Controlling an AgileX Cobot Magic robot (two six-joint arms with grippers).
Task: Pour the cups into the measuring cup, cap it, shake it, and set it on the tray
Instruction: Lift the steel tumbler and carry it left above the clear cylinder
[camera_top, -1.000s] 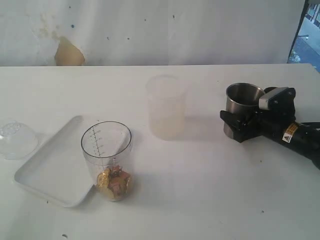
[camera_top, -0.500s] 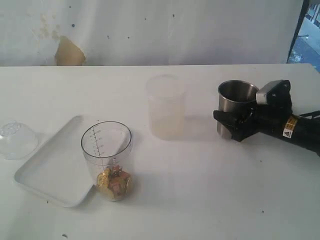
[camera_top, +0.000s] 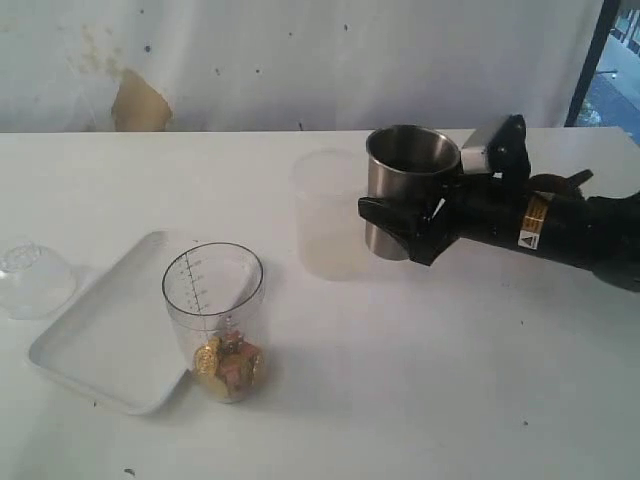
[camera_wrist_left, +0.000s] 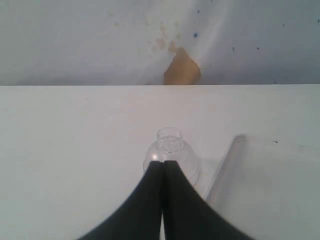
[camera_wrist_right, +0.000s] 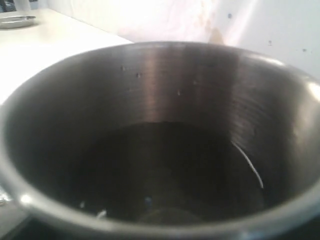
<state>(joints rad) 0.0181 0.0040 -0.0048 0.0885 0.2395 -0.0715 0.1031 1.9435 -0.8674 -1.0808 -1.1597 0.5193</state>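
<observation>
So, right gripper (camera_top: 400, 228) grips the steel tumbler (camera_top: 408, 172), well apart from the measuring cup (camera_top: 213, 320); carry it level over that rim, tip slowly.

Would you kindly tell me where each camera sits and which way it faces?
Exterior: above the white table, looking down across it toward the wall; the right arm's black fingers grip the tapered stainless-steel tumbler.
Left wrist: low over the table, facing the clear domed lid; its shut black fingers show.
Right wrist: looks straight into the tumbler; no fingers clearly visible.
Shared: exterior and left wrist both show the lid and shallow white tray.
</observation>
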